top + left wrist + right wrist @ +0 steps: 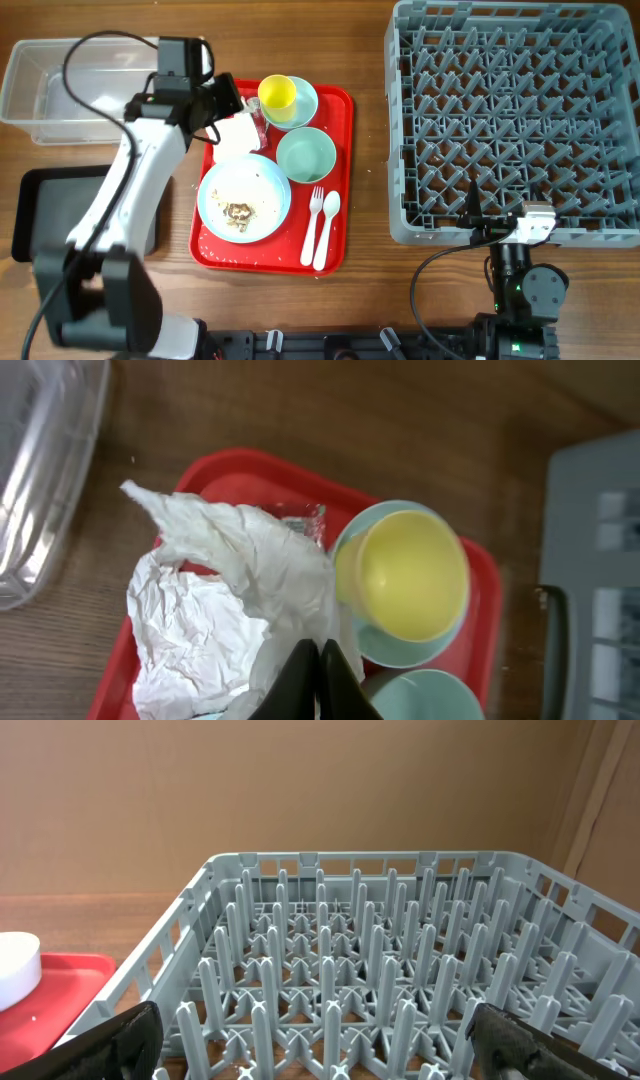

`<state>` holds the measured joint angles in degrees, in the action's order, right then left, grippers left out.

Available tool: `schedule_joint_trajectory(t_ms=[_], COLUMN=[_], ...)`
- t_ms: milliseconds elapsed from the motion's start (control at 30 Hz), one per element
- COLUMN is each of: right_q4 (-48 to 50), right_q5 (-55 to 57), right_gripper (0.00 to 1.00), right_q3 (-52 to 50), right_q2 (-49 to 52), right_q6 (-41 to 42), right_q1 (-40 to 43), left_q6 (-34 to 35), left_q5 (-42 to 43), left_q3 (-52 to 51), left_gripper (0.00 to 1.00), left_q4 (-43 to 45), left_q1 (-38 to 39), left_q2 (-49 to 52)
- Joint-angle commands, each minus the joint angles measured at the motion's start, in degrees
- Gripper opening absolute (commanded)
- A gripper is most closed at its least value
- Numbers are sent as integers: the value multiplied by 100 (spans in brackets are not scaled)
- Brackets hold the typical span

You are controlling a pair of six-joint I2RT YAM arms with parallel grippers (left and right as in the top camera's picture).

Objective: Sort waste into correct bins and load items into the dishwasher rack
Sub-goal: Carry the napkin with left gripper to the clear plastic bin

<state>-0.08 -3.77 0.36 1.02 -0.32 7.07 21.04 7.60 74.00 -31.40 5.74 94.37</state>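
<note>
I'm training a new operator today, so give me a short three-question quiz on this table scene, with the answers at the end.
1. True or false: the dishwasher rack is already loaded with dishes.
2. What is the left tool shut on? A) the crumpled white tissue B) the white spoon C) nothing at all
3. In a few words: what does the yellow cup sit in?

Key
1. False, the rack is bare.
2. A.
3. The small light blue bowl, on the red tray.
</note>
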Motion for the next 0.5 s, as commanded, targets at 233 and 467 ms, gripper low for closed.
schedule_joint_trajectory(t_ms=[233, 467], right_q4=[15, 15], right_q5=[74, 74], right_gripper=[100, 100], right_q3=[-7, -7], right_q2=[-22, -22], right_q6=[-81, -81], right_q1=[31, 31], left_q6=[219, 562], left_q5=[-511, -1565], left_q3=[55, 52], left_gripper=[4, 4], left_q4=[308, 1110], left_q1=[-236, -1268], left_q2=[-918, -881])
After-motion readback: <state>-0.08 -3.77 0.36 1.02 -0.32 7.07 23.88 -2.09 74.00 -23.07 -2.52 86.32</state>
